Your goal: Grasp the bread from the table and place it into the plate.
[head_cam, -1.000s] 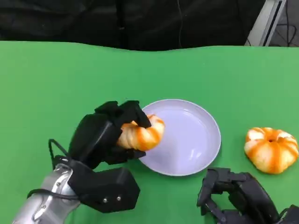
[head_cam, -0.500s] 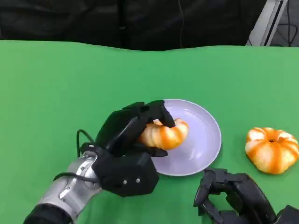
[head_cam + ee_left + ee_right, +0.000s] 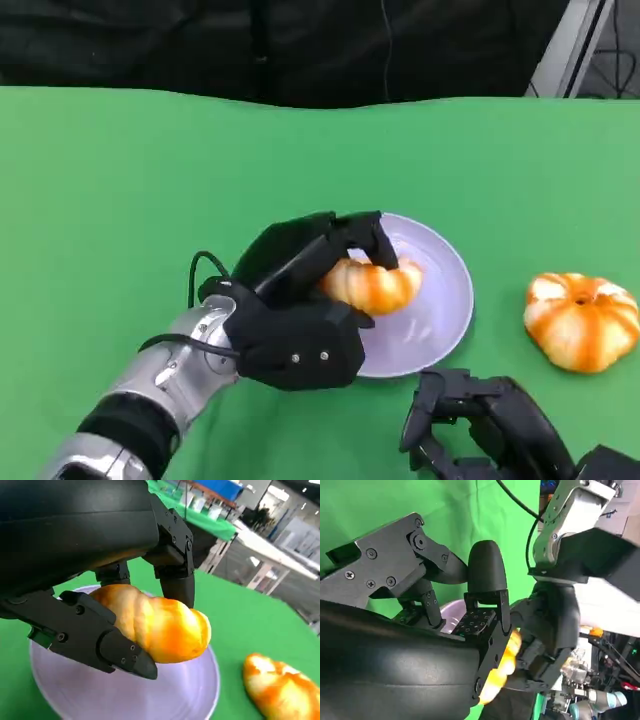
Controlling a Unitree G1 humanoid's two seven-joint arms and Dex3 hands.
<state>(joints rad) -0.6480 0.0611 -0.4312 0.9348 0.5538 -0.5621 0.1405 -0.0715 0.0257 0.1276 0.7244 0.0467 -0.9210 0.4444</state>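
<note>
The left hand (image 3: 300, 300) held the bread (image 3: 375, 285) just above the plate (image 3: 445, 300); released there, it would settle inside the plate; the right hand (image 3: 480, 430), near the plate, held nothing, its fingers apart.

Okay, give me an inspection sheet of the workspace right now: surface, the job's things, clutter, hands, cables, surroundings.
Surface: green table, no spills seen.
Job's things: bread held over the light purple plate, in the hand's grip, not yet released; left wrist view shows it above the plate's floor.
Clutter: a second, pumpkin-shaped bread lies on the table on the plate's right, apart from it.
Hands: left hand grips the bread; right hand sits low by the table's near edge, fingers curled, holding nothing.
Cables: a black cable loops at the left wrist.
Surroundings: dark backdrop behind the table.
</note>
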